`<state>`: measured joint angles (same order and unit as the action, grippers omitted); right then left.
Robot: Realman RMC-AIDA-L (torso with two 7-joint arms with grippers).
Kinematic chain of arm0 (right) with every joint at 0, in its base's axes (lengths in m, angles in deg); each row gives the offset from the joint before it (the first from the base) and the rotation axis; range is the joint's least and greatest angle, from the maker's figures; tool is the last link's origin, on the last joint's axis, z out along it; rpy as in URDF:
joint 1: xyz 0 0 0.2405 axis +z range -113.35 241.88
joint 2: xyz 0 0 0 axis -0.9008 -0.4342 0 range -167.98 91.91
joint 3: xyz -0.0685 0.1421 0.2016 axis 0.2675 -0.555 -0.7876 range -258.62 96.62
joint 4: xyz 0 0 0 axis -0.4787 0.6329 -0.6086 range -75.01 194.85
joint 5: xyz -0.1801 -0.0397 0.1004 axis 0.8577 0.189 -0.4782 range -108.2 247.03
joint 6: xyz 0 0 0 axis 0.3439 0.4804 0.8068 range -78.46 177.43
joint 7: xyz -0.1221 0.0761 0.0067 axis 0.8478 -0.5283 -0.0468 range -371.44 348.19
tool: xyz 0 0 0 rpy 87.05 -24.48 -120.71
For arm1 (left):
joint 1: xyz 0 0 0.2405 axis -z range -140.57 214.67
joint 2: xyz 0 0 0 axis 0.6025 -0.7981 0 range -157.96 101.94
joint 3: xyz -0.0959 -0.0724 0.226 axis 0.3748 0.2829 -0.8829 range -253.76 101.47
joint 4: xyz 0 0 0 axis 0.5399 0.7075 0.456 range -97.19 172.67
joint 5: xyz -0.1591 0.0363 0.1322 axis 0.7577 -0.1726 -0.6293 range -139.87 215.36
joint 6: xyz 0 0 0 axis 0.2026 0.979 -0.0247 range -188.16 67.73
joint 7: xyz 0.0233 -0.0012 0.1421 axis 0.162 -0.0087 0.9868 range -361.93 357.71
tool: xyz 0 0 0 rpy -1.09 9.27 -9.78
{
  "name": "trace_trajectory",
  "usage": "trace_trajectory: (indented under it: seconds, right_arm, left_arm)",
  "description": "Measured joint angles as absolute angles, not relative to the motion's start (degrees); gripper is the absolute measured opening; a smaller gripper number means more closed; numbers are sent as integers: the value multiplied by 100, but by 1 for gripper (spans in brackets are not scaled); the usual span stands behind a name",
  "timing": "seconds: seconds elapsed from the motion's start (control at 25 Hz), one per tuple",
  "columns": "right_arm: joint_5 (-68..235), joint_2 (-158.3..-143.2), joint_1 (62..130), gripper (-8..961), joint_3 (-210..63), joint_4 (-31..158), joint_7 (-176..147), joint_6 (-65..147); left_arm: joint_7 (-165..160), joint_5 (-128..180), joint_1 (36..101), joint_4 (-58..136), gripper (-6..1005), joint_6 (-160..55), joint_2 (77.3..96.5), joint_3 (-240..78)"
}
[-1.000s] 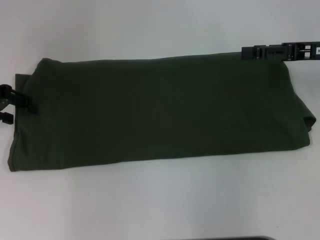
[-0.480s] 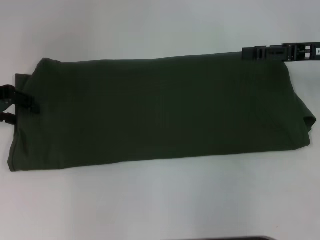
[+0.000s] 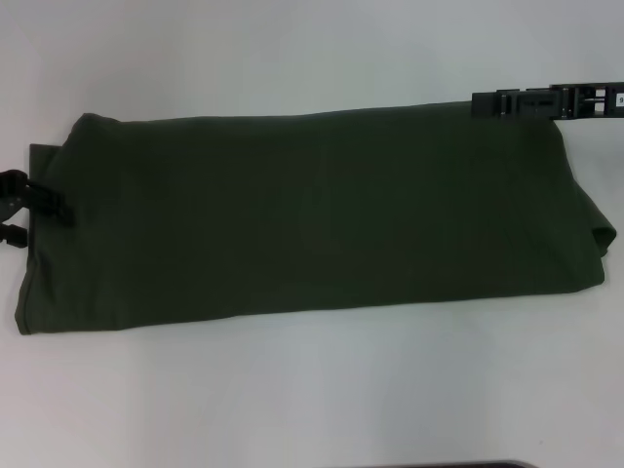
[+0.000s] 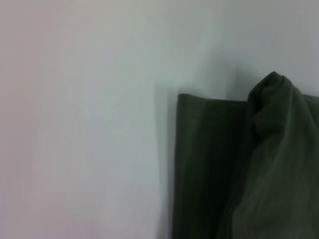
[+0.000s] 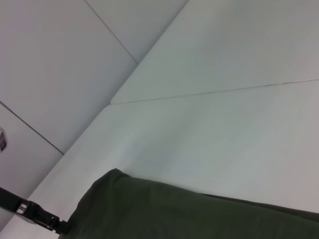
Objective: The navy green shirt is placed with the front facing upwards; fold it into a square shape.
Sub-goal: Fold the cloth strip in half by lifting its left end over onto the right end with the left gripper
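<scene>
The navy green shirt point(image 3: 312, 214) lies folded into a long dark band across the white table, plain side up; no lettering or collar shows. My left gripper point(image 3: 37, 220) is at the band's left end, open, with one finger point(image 3: 44, 195) over the cloth edge and the other beside it. My right gripper point(image 3: 517, 102) is at the band's far right corner, level with the cloth edge. The left wrist view shows the shirt's layered end point(image 4: 249, 169). The right wrist view shows the shirt point(image 5: 174, 214) and, far off, the left gripper point(image 5: 30, 211).
The white table point(image 3: 312, 390) runs around the shirt on all sides. A dark edge point(image 3: 448, 465) shows at the near border of the head view. Table seams point(image 5: 199, 92) show in the right wrist view.
The left gripper's upper finger has shifted slightly further onto the shirt's left edge. The shirt and the right gripper have not moved.
</scene>
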<state>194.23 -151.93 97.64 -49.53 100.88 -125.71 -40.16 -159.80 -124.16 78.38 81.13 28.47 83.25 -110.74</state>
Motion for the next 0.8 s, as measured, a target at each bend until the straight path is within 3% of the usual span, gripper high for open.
trace_trajectory:
  seconds: [0.8]
  right_arm:
    - [19421,-15180,9760,803,-4957,10088,-12547,-3982]
  left_arm:
    - [-15952,-12410,7906,8054,726,2828,8376,-11069]
